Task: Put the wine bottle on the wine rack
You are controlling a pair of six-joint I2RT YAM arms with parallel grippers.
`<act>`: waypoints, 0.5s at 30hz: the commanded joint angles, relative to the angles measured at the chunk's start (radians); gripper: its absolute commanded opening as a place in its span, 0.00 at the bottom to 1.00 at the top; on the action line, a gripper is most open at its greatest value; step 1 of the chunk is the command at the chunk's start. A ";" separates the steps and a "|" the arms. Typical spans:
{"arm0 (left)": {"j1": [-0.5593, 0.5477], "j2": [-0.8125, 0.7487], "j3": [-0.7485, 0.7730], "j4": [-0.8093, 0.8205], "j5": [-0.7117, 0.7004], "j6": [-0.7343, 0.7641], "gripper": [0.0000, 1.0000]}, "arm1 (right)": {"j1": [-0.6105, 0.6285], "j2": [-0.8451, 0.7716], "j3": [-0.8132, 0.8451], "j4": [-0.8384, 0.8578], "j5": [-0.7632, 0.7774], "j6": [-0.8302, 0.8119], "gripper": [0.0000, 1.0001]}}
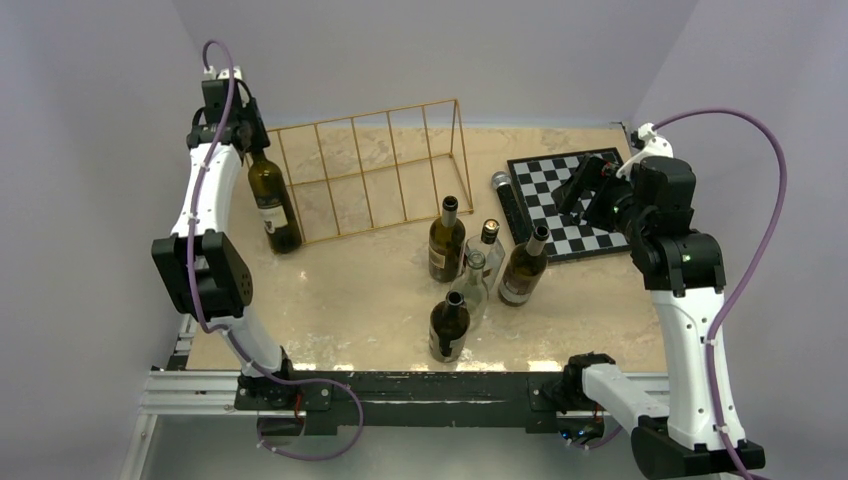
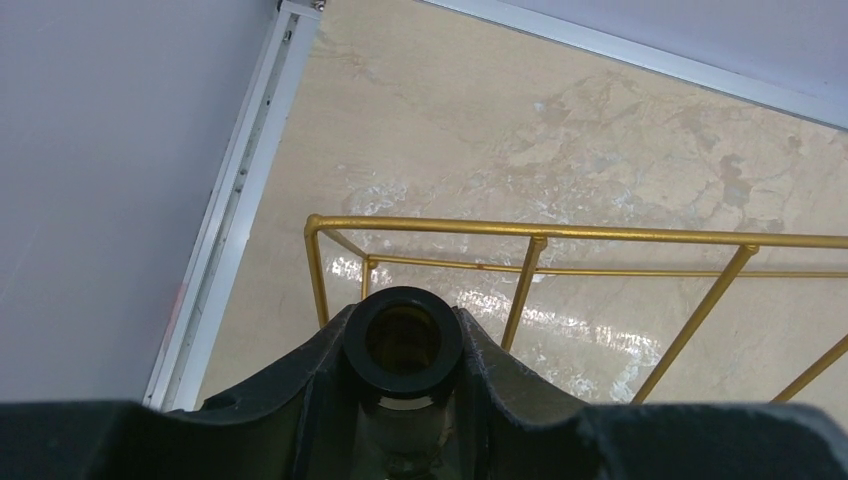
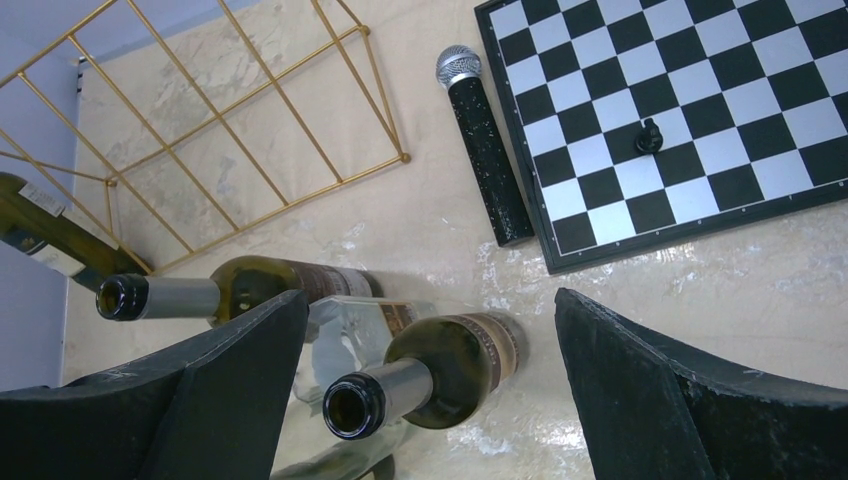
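A dark green wine bottle [image 1: 272, 205] with a pale label stands nearly upright, slightly tilted, at the left front corner of the gold wire wine rack [image 1: 370, 175]. My left gripper [image 1: 238, 135] is shut on its neck, just under the mouth. In the left wrist view the bottle's open mouth [image 2: 405, 345] sits between the fingers [image 2: 300, 390], with the wine rack's top rail [image 2: 600, 235] just beyond. This bottle also shows at the left edge of the right wrist view [image 3: 50, 235]. My right gripper [image 1: 583, 190] hangs open over the chessboard, holding nothing.
Several other bottles [image 1: 447, 240] stand clustered mid-table; two [image 3: 440, 370] [image 3: 260, 285] show under the open right gripper [image 3: 430, 300]. A microphone [image 1: 500, 190] lies beside the chessboard [image 1: 560, 215], which carries one dark piece [image 3: 649, 135]. A wall runs close on the left [image 2: 100, 200].
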 commanded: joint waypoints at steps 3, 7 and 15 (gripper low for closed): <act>0.004 0.051 0.035 -0.040 0.032 -0.052 0.35 | -0.006 -0.019 -0.008 0.040 0.031 0.023 0.99; 0.005 0.050 0.020 -0.029 0.024 -0.059 0.43 | -0.006 -0.023 -0.014 0.041 0.034 0.028 0.99; 0.005 0.076 0.044 -0.056 0.022 -0.066 0.45 | -0.007 -0.038 -0.030 0.038 0.048 0.032 0.99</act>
